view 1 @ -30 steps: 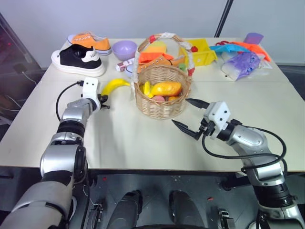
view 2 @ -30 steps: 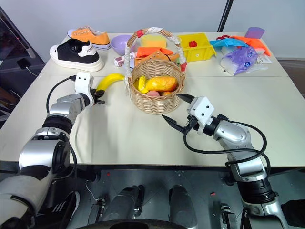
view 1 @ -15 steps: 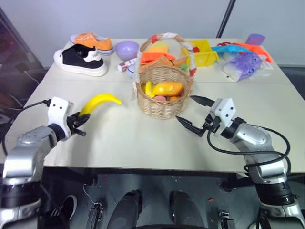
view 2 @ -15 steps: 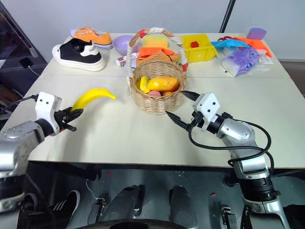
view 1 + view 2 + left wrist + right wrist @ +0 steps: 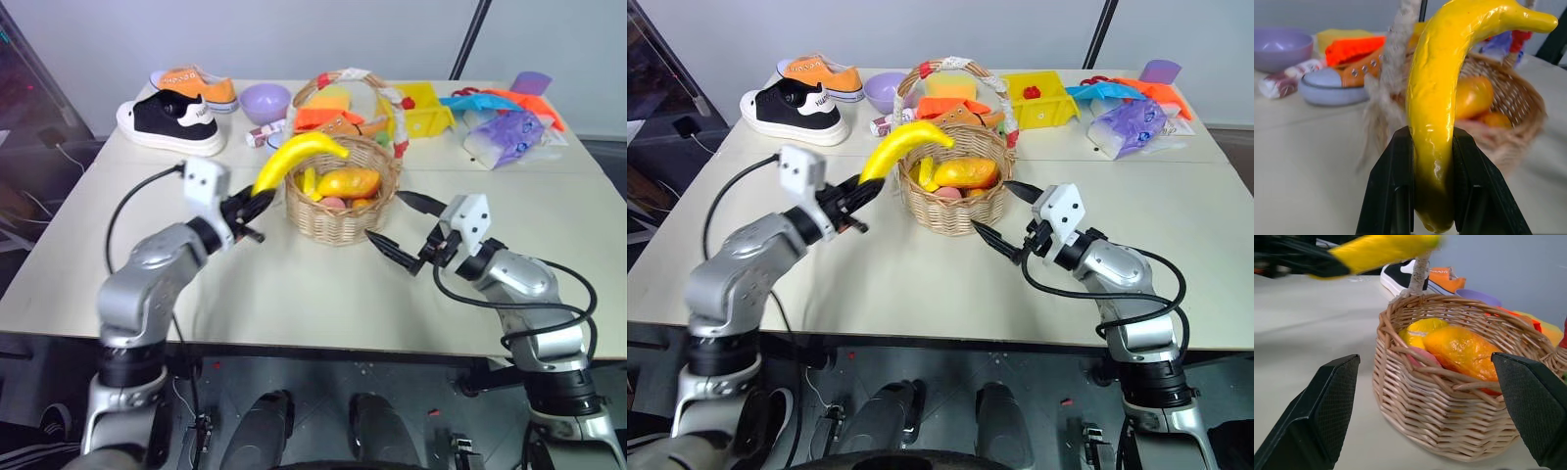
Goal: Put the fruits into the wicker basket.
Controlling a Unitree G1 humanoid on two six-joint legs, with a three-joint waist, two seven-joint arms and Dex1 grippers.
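Note:
The yellow banana (image 5: 294, 157) hangs in the air at the left rim of the wicker basket (image 5: 338, 213), its tip reaching over the rim. My left gripper (image 5: 257, 208) is shut on the banana's lower end; both black fingers (image 5: 1396, 186) clamp it in the left wrist view. Inside the basket lie an orange-yellow mango (image 5: 345, 182) and a small yellow fruit (image 5: 308, 180). Just right of the basket, my right gripper (image 5: 390, 221) stands open and empty. Its fingertips (image 5: 1317, 416) frame the basket wall (image 5: 1449, 416) in the right wrist view.
At the back left stand a black sneaker (image 5: 171, 122), an orange sneaker (image 5: 191, 83) and a lilac bowl (image 5: 265, 98). An orange shoe (image 5: 328, 119) lies behind the basket. A yellow bin (image 5: 423, 108) and a purple bag (image 5: 505, 132) sit back right.
My left arm has lifted the banana off the table on the left and carried it up and right to the basket's rim. The right gripper has stayed put, open.

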